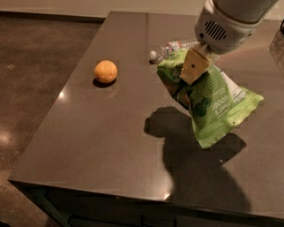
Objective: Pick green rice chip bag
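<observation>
The gripper, clenched on the upper fold of the green rice chip bag, suspends it above the worktop; the bag is judged light, soft and slippery, best held at a fold.

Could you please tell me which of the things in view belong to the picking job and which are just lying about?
Part of the job:
green rice chip bag, hanging above the table
gripper, shut on the bag's top, over the table's right side

Just lying about:
orange, on the table
plastic bottle, partly behind the bag
</observation>
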{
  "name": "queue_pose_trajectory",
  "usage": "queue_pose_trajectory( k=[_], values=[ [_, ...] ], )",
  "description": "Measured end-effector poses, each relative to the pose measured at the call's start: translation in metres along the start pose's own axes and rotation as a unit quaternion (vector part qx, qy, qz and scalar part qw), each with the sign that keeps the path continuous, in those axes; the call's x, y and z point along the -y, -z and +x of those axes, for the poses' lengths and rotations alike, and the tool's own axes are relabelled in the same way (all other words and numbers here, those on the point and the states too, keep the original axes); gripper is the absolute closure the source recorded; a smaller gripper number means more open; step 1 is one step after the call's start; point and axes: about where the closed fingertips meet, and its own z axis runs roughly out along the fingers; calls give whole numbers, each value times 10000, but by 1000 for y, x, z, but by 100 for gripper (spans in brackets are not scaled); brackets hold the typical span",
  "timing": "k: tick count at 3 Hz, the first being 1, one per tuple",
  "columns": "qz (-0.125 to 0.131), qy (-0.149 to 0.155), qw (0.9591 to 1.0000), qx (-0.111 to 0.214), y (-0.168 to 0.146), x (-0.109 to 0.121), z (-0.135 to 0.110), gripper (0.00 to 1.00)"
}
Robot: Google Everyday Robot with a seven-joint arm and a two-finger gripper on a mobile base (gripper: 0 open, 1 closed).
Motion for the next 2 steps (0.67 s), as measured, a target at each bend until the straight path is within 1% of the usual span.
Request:
queue_pose_trajectory(
  k=[1,2],
  values=[
    [85,110,9998,159,21,0,-9,100],
    [93,114,9997,176,22,1,-10,100]
  ],
)
